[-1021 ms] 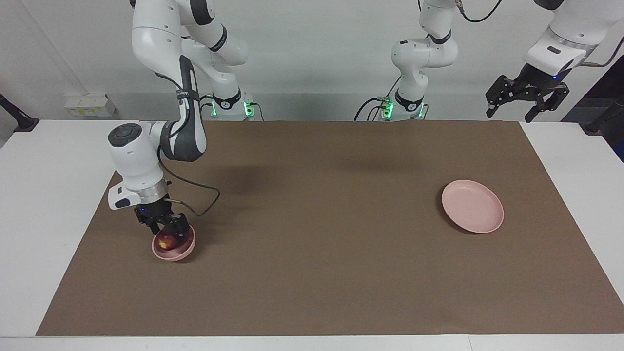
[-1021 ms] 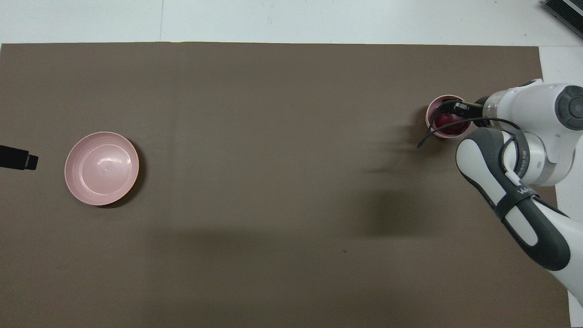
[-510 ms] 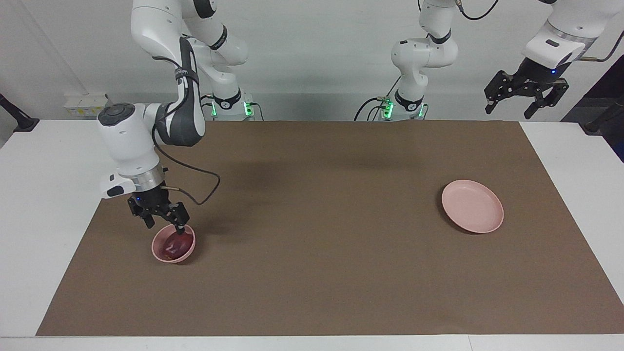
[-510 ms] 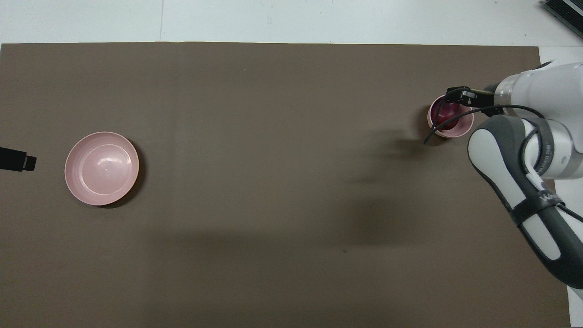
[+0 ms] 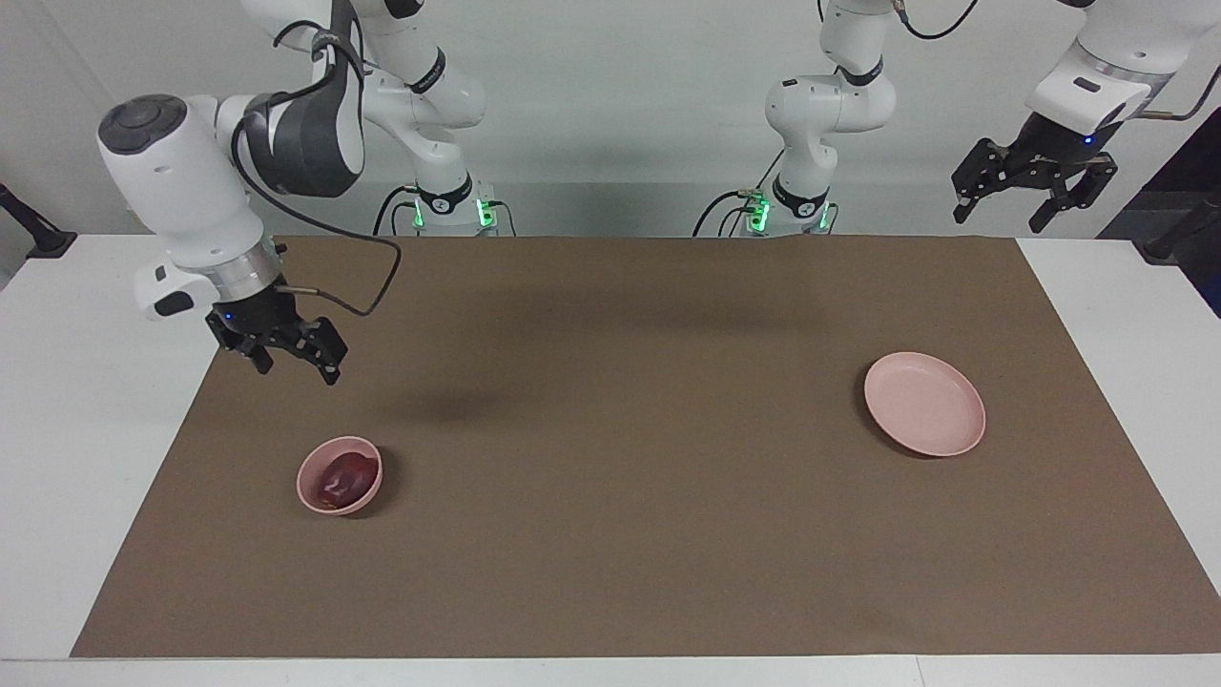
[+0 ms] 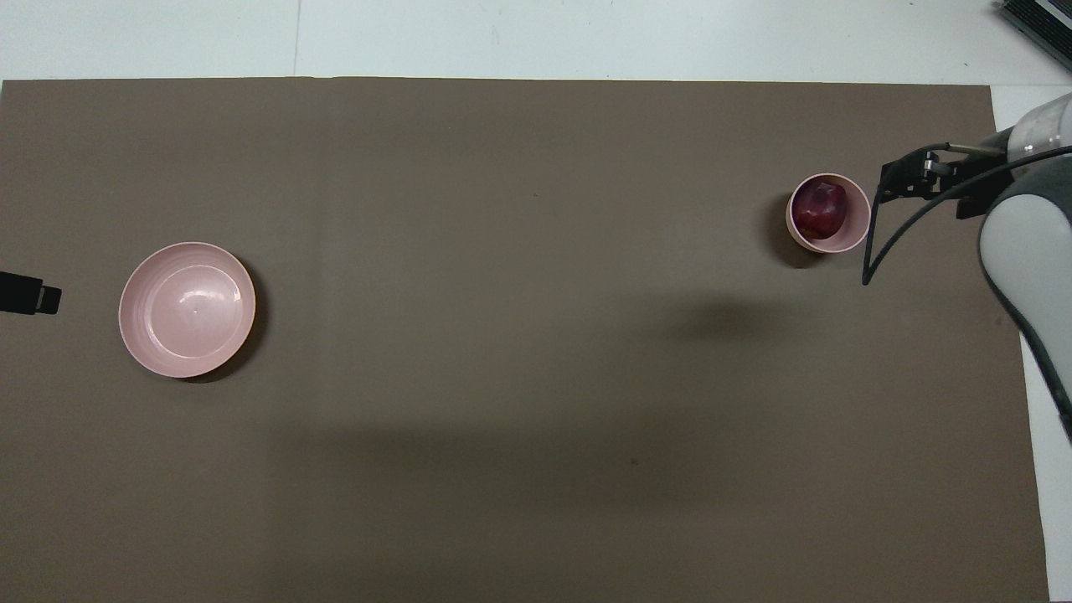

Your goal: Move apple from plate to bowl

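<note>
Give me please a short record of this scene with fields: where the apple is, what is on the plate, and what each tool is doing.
apple: dark red apple lying inside the bowl, free of any tool
bowl: on the brown mat, toward the right arm's end of the table
plate: pink plate, nothing on it, toward the left arm's end of the table
right tool: right tool open, holding nothing, raised over the mat's edge, not touching the bowl
left tool: left tool open, holding nothing, high in the air at its own end, waiting
task state: apple in bowl
</note>
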Controlling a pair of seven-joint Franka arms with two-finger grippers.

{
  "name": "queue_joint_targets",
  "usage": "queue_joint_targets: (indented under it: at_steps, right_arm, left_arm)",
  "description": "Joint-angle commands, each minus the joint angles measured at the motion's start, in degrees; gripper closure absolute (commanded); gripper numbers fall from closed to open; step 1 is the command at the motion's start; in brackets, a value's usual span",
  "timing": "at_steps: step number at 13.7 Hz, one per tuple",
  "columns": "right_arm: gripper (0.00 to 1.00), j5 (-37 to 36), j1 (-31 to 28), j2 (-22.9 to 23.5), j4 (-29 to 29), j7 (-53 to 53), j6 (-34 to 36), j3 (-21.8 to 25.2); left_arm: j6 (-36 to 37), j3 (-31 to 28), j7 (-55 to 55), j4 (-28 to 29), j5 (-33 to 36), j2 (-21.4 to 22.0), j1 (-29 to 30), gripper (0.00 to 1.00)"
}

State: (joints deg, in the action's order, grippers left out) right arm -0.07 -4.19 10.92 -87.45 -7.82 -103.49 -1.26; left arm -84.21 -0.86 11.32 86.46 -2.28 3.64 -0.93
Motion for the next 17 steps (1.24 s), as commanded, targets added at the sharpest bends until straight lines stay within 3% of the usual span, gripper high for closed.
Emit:
queue_joint_targets:
  at_steps: [1, 6, 17]
  right_arm:
    - [0.00, -1.95, -0.20, -6.51, -0.79, 2.55, 7.22, -0.58]
    - [0.00, -0.64, -0.03, -11.01, -0.88, 1.93, 15.06, -0.59]
    - [0.00, -0.28, 0.06, -11.01, -0.88, 2.64, 15.51, -0.67]
  left_arm:
    - [1.07, 0.33, 0.02, -0.41, 0.52, 0.23, 0.58, 0.00]
    - [1.07, 0.33, 0.02, -0.41, 0.52, 0.23, 0.49, 0.00]
    - [1.07, 0.33, 0.02, -0.41, 0.52, 0.23, 0.58, 0.00]
